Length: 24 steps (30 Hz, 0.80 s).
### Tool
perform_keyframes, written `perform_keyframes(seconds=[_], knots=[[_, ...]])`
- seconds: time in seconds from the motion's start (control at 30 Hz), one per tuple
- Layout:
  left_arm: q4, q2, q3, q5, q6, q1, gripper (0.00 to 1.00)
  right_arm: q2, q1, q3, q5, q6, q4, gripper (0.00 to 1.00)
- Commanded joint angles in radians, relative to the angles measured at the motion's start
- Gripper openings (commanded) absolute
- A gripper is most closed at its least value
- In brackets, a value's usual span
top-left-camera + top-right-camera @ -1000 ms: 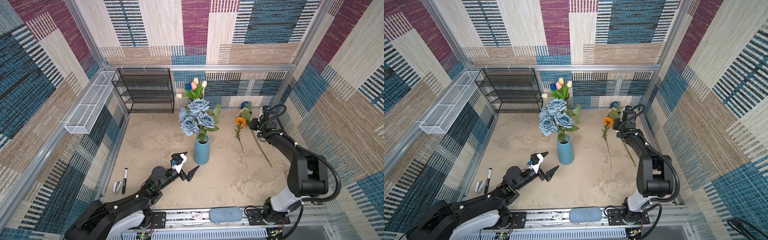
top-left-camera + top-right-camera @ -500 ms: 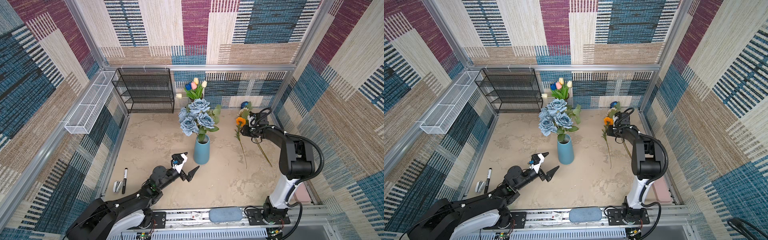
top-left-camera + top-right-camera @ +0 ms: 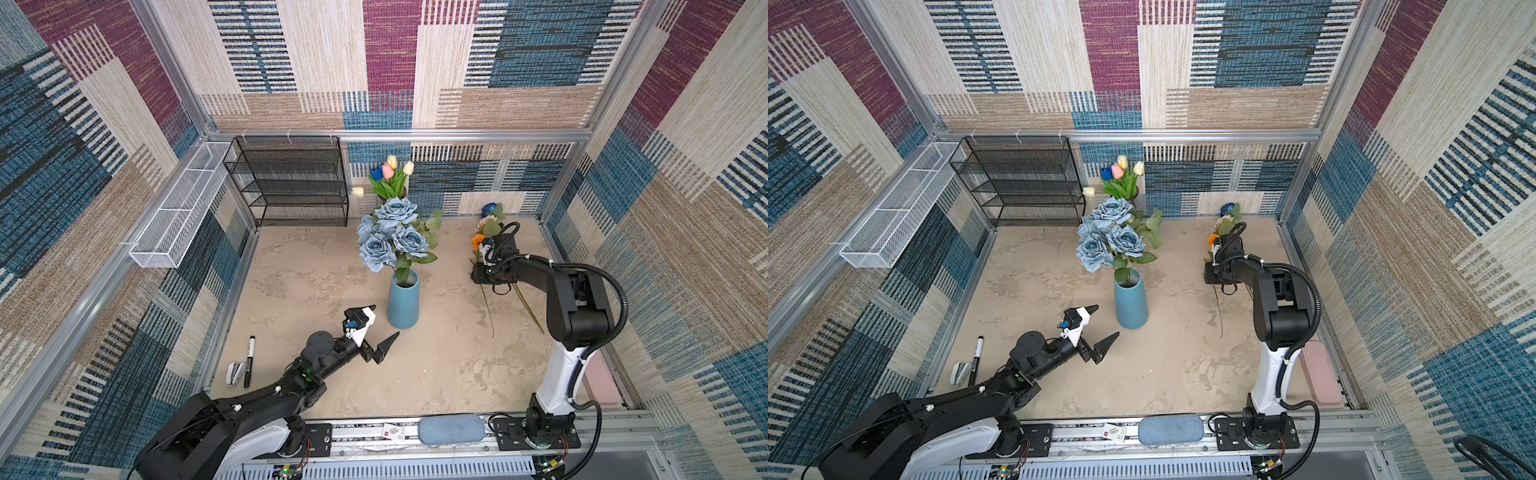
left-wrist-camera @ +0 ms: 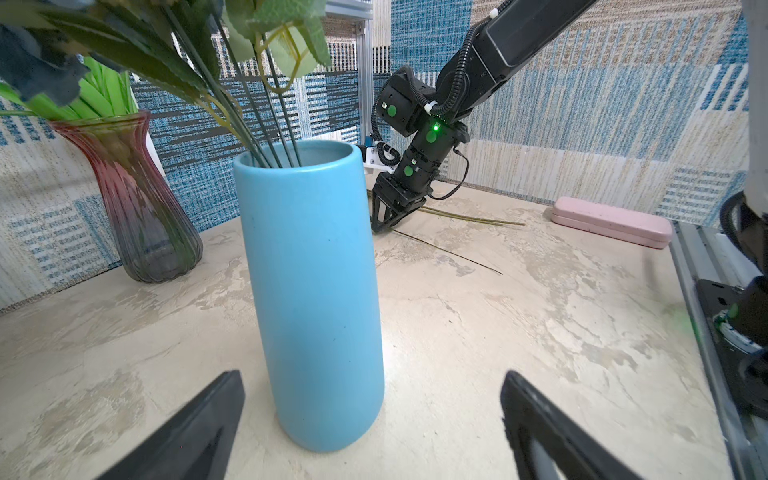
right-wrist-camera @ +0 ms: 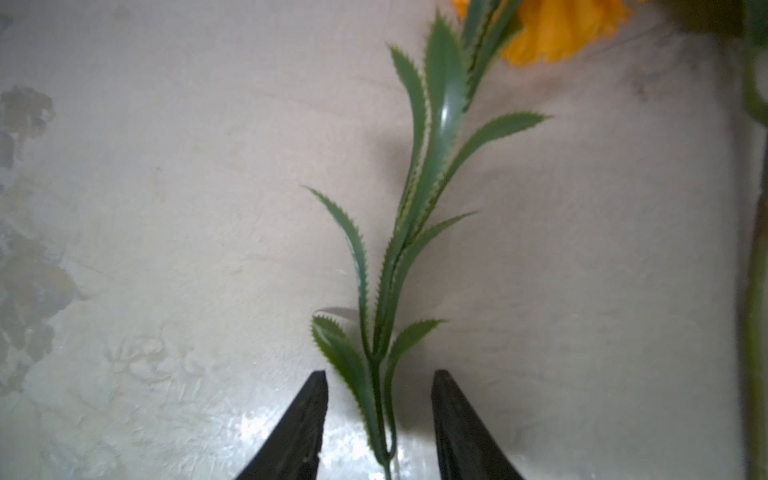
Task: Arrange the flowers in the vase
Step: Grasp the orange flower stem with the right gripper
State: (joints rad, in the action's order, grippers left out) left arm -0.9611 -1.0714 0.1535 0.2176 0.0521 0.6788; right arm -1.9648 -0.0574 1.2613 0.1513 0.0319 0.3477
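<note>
The right gripper sits low over the table with its jaws apart, one on each side of the leafy stem of the orange flower, not clamped on it. That flower lies flat near the right wall, with a cream flower and a dark blue rose just behind it. The left gripper hovers wide apart and empty, just in front of the blue vase, which stands upright and holds the pale blue roses.
</note>
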Motion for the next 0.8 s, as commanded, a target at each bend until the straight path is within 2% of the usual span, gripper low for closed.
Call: perform_keyframes(seconds=[0.0, 0.33, 0.6, 0.77], knots=[[-0.041, 0.003, 0.003, 0.009, 0.003, 0.001, 0.99, 0.004, -0.009, 0.006, -0.041, -0.025, 0.024, 0.44], [-0.044, -0.007, 0.006, 0.014, -0.002, 0.001, 0.99, 0.001, -0.035, -0.008, -0.072, -0.061, 0.042, 0.22], [-0.041, -0.003, 0.006, 0.014, -0.003, 0.001, 0.99, 0.025, -0.036, -0.007, -0.041, -0.066, 0.019, 0.09], [-0.041, -0.004, 0.008, 0.014, -0.005, 0.001, 0.99, 0.074, -0.036, -0.020, -0.013, -0.056, -0.020, 0.05]])
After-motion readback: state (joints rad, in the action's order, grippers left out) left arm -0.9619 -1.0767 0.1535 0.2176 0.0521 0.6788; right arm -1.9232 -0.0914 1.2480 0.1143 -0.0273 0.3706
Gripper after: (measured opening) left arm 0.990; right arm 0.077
